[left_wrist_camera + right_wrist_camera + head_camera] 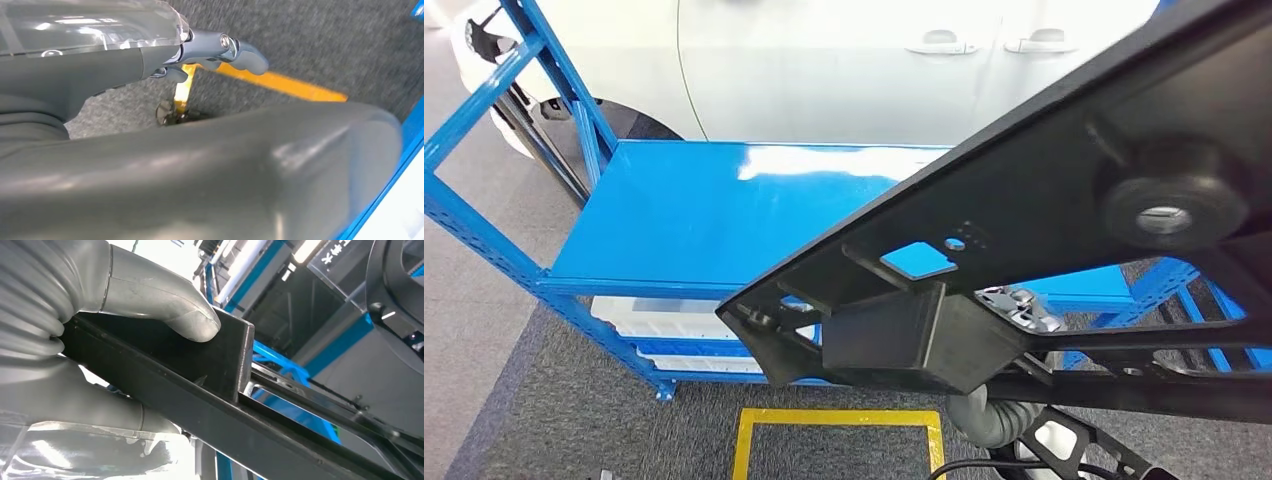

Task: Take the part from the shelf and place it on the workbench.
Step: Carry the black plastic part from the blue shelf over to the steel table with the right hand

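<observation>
right fingers [165, 305]: clamped on a flat tab of the part [1044, 200]
left hand [220, 50]: hanging, fingers open, empty
part: held up over blue shelf [724, 200]
handling: I judge it stiff, broad, awkward; grip frame edge

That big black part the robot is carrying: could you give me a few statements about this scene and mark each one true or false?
1. The right hand grips the black part, thumb pressed on its flat block. True.
2. The black part lies on the blue shelf. False: it is held up in front of the head camera, above the shelf.
3. A white car stands behind the shelf. True.
4. The left hand holds the part as well. False: it hangs over the grey carpet with nothing in its fingers.
5. The yellow tape on the floor forms a circle. False: it outlines a rectangle.
</observation>
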{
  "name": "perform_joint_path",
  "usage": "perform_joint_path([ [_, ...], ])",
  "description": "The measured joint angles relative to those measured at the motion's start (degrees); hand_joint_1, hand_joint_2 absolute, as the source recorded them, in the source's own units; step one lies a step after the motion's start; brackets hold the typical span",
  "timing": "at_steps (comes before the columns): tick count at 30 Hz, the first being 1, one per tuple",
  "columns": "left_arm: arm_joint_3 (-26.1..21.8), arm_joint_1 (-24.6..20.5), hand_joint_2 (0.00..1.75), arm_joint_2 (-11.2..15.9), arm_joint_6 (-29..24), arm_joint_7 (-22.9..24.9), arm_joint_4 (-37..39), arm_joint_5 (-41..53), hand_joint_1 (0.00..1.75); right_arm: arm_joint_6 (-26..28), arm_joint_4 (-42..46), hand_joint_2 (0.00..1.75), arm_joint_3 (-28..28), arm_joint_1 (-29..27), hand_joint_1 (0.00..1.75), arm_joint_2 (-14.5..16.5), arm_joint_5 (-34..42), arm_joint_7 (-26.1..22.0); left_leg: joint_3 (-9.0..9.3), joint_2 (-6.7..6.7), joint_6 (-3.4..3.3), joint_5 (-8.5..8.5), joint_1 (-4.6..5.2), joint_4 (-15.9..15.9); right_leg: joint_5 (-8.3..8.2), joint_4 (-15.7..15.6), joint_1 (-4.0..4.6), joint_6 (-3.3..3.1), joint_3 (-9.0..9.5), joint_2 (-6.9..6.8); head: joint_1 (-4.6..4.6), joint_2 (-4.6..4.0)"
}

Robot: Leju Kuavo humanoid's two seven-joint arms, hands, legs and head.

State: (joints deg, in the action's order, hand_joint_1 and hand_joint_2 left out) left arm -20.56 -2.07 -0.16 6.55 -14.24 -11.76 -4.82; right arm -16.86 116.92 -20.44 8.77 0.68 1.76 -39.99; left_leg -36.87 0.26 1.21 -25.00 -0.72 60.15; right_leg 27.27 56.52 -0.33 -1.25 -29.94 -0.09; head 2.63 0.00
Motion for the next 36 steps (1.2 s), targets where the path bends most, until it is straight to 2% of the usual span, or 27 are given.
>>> perform_joint_path([
  [2,-0.04,0.02,0.00,-0.04,0.21,-0.05,0.01,0.17,0.00,-0.62,0.21,1.75,0.43,-0.18,1.75,-0.05,0.63,0.01,-2.08,-0.04,0.30,-5.56,-0.08,6.78,-1.12,0.03,0.09,-0.50,-1.35,-0.09,0.01,-0.01],
  [3,-0.05,0.02,0.00,-0.05,0.27,-0.08,0.01,0.22,0.00,-0.86,0.27,1.75,0.61,-0.31,1.75,-0.08,0.84,0.02,-2.99,-0.04,0.42,-7.62,-0.09,10.56,-1.64,0.16,0.17,-0.56,-2.13,-0.09,0.01,-0.02],
  [4,-0.05,0.02,0.00,-0.07,0.30,-0.09,0.01,0.26,0.00,-1.01,0.29,1.75,0.77,-0.44,1.75,-0.11,0.98,0.02,-3.23,-0.04,0.51,-8.44,-0.09,13.19,-2.15,0.34,0.23,-0.56,-2.97,-0.09,0.01,-0.02],
  [5,-0.05,0.01,0.00,-0.08,0.32,-0.09,0.01,0.30,0.00,-1.13,0.30,1.75,0.91,-0.58,1.75,-0.14,1.14,0.03,-2.52,-0.04,0.53,-7.98,-0.09,13.85,-2.62,0.56,0.27,-0.49,-3.79,-0.08,0.01,-0.02],
  [6,-0.05,-0.02,0.00,-0.10,0.32,-0.07,0.01,0.33,0.00,-1.29,0.30,1.75,1.09,-0.70,1.75,-0.18,1.36,0.03,-0.71,-0.03,0.47,-6.65,-0.10,12.33,-3.06,0.82,0.28,-0.38,-4.60,-0.06,0.01,-0.01],
  [8,-0.07,-0.16,0.00,-0.13,0.32,-0.03,0.01,0.45,0.00,-1.68,0.30,1.75,1.67,-0.84,1.75,-0.22,1.92,0.03,5.07,-0.05,0.13,-4.60,-0.04,4.73,-3.83,1.40,0.34,-0.01,-5.98,-0.03,0.01,-0.01],
  [9,-0.08,-0.26,0.00,-0.15,0.32,-0.01,0.01,0.54,0.00,-1.75,0.30,1.75,1.95,-0.84,1.75,-0.22,2.07,0.03,7.59,-0.10,-0.17,-4.46,0.08,1.06,-4.19,1.63,0.38,0.26,-6.43,-0.04,0.00,0.00],
  [11,-0.13,-0.34,0.00,-0.24,0.28,0.10,0.01,0.70,0.00,-1.41,0.28,1.75,2.41,-0.70,1.75,-0.26,1.73,0.05,9.62,-0.24,-0.86,-5.06,0.44,-2.75,-5.01,1.78,0.41,0.93,-6.84,-0.11,0.00,0.00],
  [13,-0.17,-0.32,0.00,-0.48,0.19,0.26,0.01,0.83,0.00,-0.84,0.28,1.75,2.80,-0.46,1.75,-0.38,1.38,0.06,8.92,-0.22,-1.63,-4.17,0.41,-3.11,-5.77,1.64,0.34,1.65,-7.05,-0.07,0.00,0.00],
  [14,-0.19,-0.36,0.00,-0.62,0.15,0.32,0.02,0.88,0.00,-0.69,0.28,1.75,2.99,-0.35,1.75,-0.46,1.47,0.04,8.47,-0.12,-2.02,-3.56,0.30,-3.23,-5.23,2.01,0.29,1.98,-7.42,0.03,0.00,0.00],
  [15,-0.21,-0.41,0.00,-0.78,0.13,0.34,0.02,0.92,0.00,-0.68,0.28,1.75,3.20,-0.27,1.75,-0.57,1.65,0.05,7.89,0.00,-2.43,-2.85,0.13,-3.40,-3.56,3.30,0.22,2.27,-8.03,0.12,0.00,0.00],
  [16,-0.25,-0.46,0.00,-0.90,0.12,0.33,0.03,0.94,0.00,-0.87,0.27,1.75,3.39,-0.22,1.75,-0.68,1.84,0.05,7.20,0.12,-2.69,-2.15,0.05,-3.47,-0.87,5.78,0.07,2.50,-8.90,0.17,-0.01,0.00],
  [18,-0.40,-0.47,0.00,-0.99,0.12,0.32,0.03,0.95,0.00,-1.84,0.21,1.75,3.62,-0.18,1.75,-0.90,2.34,0.05,5.51,0.20,-2.95,-0.81,0.08,-3.42,4.72,13.14,-0.08,2.88,-10.84,0.15,0.00,0.00],
  [19,-0.51,-0.46,0.00,-1.03,0.12,0.32,0.03,0.95,0.00,-2.44,0.12,1.75,3.69,-0.19,1.75,-1.02,2.65,0.05,4.61,0.21,-2.90,-0.15,0.10,-3.37,5.96,16.30,-0.12,3.01,-11.29,0.14,0.00,-0.01],
  [20,-0.62,-0.44,0.00,-1.10,0.13,0.31,0.03,0.95,0.00,-3.03,-0.01,1.75,3.78,-0.19,1.75,-1.15,2.97,0.05,3.70,0.22,-2.83,0.50,0.10,-3.28,5.78,17.88,-0.12,3.08,-10.92,0.14,0.00,-0.01],
  [21,-0.73,-0.43,0.00,-1.19,0.14,0.28,0.03,0.98,0.00,-3.54,-0.17,1.75,3.86,-0.20,1.75,-1.29,3.27,0.05,2.83,0.22,-2.73,1.10,0.10,-3.18,4.55,17.38,-0.12,3.05,-9.51,0.14,0.01,0.00],
  [23,-0.91,-0.41,0.00,-1.41,0.22,0.15,0.03,1.14,0.00,-4.44,-0.52,1.75,4.01,-0.16,1.75,-1.51,3.79,0.06,1.49,0.19,-2.41,2.09,0.13,-2.93,2.04,10.67,-0.06,2.64,-3.79,0.14,0.00,0.00],
  [25,-1.03,-0.40,0.00,-1.60,0.32,-0.04,0.03,1.37,0.00,-5.27,-0.72,1.75,4.20,-0.11,1.75,-1.63,4.24,0.08,0.73,0.13,-1.88,2.92,0.25,-2.66,2.20,2.83,0.22,1.99,1.61,0.15,0.00,0.00],
  [26,-1.08,-0.39,0.00,-1.66,0.39,-0.14,0.03,1.45,0.00,-5.60,-0.78,1.75,4.36,-0.10,1.75,-1.65,4.42,0.08,0.55,0.13,-1.53,3.35,0.27,-2.63,2.67,0.72,0.41,1.63,2.86,0.15,0.00,0.00],
  [28,-1.24,-0.33,0.00,-1.72,0.48,-0.38,0.03,1.54,0.00,-6.33,-0.94,1.75,4.68,-0.21,1.75,-1.68,4.67,0.06,0.36,0.12,-0.80,4.16,0.23,-2.80,2.28,-0.12,0.49,0.86,2.65,0.09,0.00,0.00],
  [29,-1.35,-0.28,0.00,-1.74,0.51,-0.53,0.04,1.54,0.00,-6.80,-1.05,1.75,4.81,-0.25,1.75,-1.68,4.73,0.06,0.08,0.09,-0.50,3.78,0.17,-2.52,1.73,-0.24,0.40,0.38,2.26,0.01,0.00,0.00],
  [30,-1.45,-0.22,0.00,-1.79,0.52,-0.69,0.05,1.52,0.00,-7.41,-1.19,1.75,4.91,-0.31,1.75,-1.68,4.77,0.07,-0.46,0.05,-0.25,2.35,0.13,-1.37,1.10,-0.36,0.27,-0.06,1.74,-0.08,0.00,0.00],
  [31,-1.55,-0.18,0.00,-1.82,0.53,-0.84,0.07,1.50,0.00,-8.09,-1.33,1.75,5.01,-0.34,1.75,-1.65,4.78,0.06,-1.36,0.02,-0.04,-0.14,0.08,1.02,0.41,-0.44,0.16,-0.42,1.07,-0.17,-0.01,0.00],
  [33,-1.65,-0.14,0.00,-1.90,0.55,-1.02,0.09,1.47,0.00,-9.26,-1.62,1.75,5.23,-0.41,1.75,-1.54,4.76,0.07,-3.52,0.01,0.36,-5.82,0.00,8.63,-0.87,-0.32,0.32,-0.80,-0.60,-0.22,0.01,0.00],
  [34,-1.68,-0.14,0.00,-1.91,0.53,-1.05,0.09,1.47,0.00,-9.72,-1.78,1.75,5.35,-0.44,1.75,-1.46,4.74,0.07,-4.19,0.01,0.52,-7.33,-0.01,12.14,-1.49,-0.20,0.41,-0.85,-1.48,-0.22,0.01,-0.01],
  [35,-1.71,-0.15,0.00,-1.92,0.45,-1.06,0.09,1.47,0.00,-10.04,-1.92,1.75,5.44,-0.45,1.75,-1.37,4.73,0.08,-4.02,0.01,0.58,-7.36,-0.01,14.09,-2.05,-0.02,0.51,-0.84,-2.40,-0.21,0.01,-0.02],
  [36,-1.74,-0.17,0.00,-1.92,0.36,-1.05,0.09,1.47,0.00,-10.33,-2.05,1.75,5.52,-0.46,1.75,-1.25,4.73,0.08,-2.94,0.01,0.54,-6.28,-0.01,14.09,-2.51,0.21,0.58,-0.80,-3.30,-0.19,0.01,-0.01],
])
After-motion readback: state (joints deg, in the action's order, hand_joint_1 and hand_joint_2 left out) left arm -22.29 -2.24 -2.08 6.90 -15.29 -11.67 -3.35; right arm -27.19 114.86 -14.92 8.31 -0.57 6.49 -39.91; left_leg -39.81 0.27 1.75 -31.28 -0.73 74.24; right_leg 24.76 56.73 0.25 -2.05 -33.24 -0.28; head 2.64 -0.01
